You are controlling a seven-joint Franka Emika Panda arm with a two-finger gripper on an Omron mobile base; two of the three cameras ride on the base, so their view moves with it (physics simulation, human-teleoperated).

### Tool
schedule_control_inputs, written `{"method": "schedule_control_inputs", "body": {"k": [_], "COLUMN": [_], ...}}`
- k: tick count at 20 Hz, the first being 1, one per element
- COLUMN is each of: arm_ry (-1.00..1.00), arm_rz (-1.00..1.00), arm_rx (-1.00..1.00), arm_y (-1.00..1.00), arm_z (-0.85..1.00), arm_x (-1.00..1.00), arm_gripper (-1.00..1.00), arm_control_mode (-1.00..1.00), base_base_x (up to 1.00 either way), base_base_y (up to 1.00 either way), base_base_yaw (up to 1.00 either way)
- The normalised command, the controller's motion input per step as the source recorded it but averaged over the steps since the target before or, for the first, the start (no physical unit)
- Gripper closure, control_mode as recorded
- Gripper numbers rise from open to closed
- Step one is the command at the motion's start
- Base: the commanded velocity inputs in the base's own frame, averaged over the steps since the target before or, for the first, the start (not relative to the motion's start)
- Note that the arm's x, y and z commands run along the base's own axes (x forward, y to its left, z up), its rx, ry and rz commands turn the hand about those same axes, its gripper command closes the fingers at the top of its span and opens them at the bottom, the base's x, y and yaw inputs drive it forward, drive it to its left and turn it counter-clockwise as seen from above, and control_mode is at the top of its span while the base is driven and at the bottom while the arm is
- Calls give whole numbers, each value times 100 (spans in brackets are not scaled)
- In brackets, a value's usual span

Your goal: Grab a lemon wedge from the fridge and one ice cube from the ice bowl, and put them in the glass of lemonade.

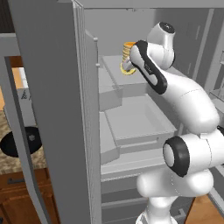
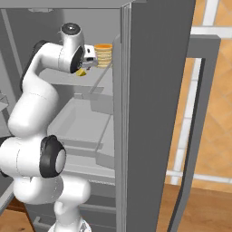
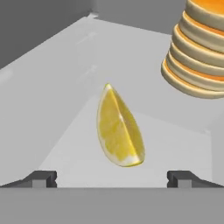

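Lemon wedge (image 3: pixel 119 129), small, bright-yellow and ungrasped, lies mid-frame on the open grey steel fridge's (image 1: pixel 52 87) shelf between the gripper's (image 3: pixel 112 177) wide-spread jaws, so picking, ice cube and glass seemingly all remain.

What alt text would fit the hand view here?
A yellow lemon wedge lies on a pale grey fridge shelf, centred ahead of the two open fingers, which are not touching it. A stack of pancakes stands at upper right, apart from the wedge.
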Motion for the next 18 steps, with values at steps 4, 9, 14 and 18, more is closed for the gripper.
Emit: {"method": "schedule_control_inputs", "body": {"k": [4, 9, 14, 18], "arm_ry": [-4, 0, 0, 0], "arm_rz": [0, 0, 0, 2], "arm_rx": [0, 0, 0, 0], "arm_y": [0, 0, 1, 18], "arm_z": [-5, -17, 0, -7], "arm_x": [24, 61, -8, -12], "arm_gripper": [-100, -100, -100, -100], "arm_control_mode": [-100, -100, -100, -100], "base_base_x": [0, 0, 0, 0], "base_base_y": [0, 0, 0, 0], "base_base_yaw": [0, 0, 0, 0]}}
